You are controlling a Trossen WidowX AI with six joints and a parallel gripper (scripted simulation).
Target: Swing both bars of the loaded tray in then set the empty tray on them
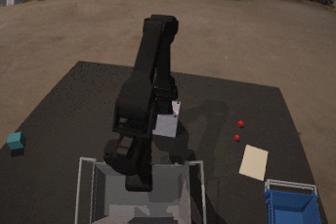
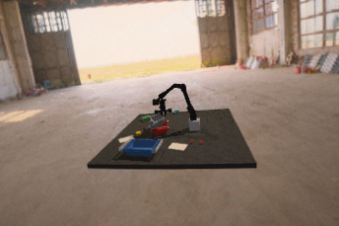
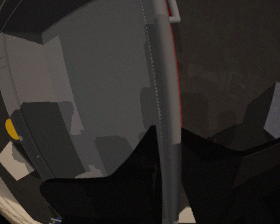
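My gripper point(image 1: 139, 187) point(image 2: 163, 113) point(image 3: 161, 130) is shut on one wall of the grey tray point(image 1: 166, 176) point(image 2: 158, 119) point(image 3: 100, 65), with one finger inside and one outside. The grey tray looks empty and hangs tilted in the exterior view. Its wire bars stand out at its sides in the top view. The red tray point(image 2: 160, 130) stands on the table under it. A thin red edge shows beside the held wall in the wrist view. The red tray's inside and bars are mostly hidden by the grey tray, and I cannot tell whether the two trays touch.
A blue tray point(image 1: 294, 205) point(image 2: 142, 148) with wire bars stands in front. A cream card point(image 1: 254, 162) point(image 2: 177, 146) and two small red pieces lie near it. A teal block point(image 1: 16, 140) point(image 2: 176, 112), a green object point(image 2: 146, 117) and a yellow piece point(image 2: 138, 132) point(image 3: 12, 129) lie further around.
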